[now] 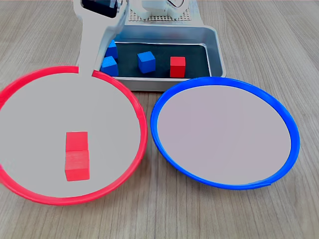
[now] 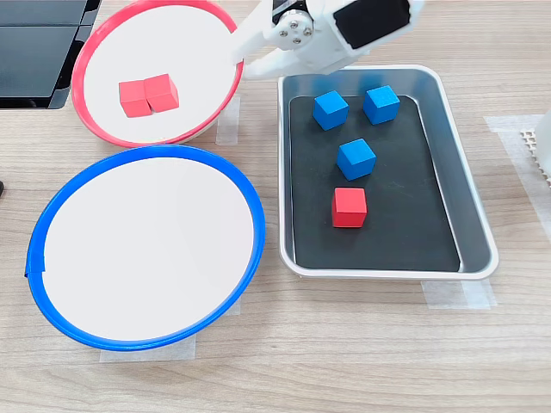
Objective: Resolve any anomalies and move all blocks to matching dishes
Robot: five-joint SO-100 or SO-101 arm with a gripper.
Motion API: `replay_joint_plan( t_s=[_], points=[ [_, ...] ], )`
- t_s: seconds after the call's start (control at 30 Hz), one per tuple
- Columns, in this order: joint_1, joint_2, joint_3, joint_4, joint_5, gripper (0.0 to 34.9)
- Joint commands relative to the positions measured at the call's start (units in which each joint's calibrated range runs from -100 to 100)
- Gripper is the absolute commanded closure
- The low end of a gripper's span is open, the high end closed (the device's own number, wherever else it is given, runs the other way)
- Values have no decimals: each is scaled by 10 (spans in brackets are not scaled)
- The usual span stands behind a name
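The red-rimmed dish [image 1: 50,109] [image 2: 172,43] lies low on the table with two red blocks [image 1: 77,141] [image 1: 77,166] touching inside it. My gripper [image 1: 85,69] [image 2: 241,58] is shut on the dish's rim on the side toward the tray. The blue-rimmed dish [image 1: 224,134] [image 2: 146,249] beside it holds nothing. In the grey metal tray [image 1: 218,50] [image 2: 473,224] lie three blue blocks [image 2: 331,110] [image 2: 381,104] [image 2: 356,159] and one red block [image 2: 349,207] [image 1: 177,66].
A black flat object [image 2: 34,52] lies at the second exterior view's top left, next to the red-rimmed dish. Tape strips [image 2: 228,116] mark the wooden table. The arm's perforated white base [image 1: 159,17] stands behind the tray.
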Motion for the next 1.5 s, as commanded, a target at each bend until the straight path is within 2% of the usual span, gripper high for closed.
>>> replay_joint_plan(
  t_s=[0.0,0.33,0.57,0.6,0.67,0.7,0.77,0.9,1.0,1.1,1.17,1.23,1.47],
  points=[
    [-13,3,-14,-18,-10,349],
    [-32,19,6,-42,-18,349],
    [-22,11,24,-10,16,347],
    [-22,9,24,0,21,344],
    [-21,1,19,22,25,312],
    [-21,-5,17,35,31,323],
    [-17,-23,16,68,44,315],
    [-2,-68,10,143,73,322],
    [17,-111,-2,215,94,313],
    [26,-131,0,230,103,298],
    [28,-132,-1,223,107,292],
    [21,-103,-3,179,105,303],
    [8,-20,-21,100,100,314]
  ],
)
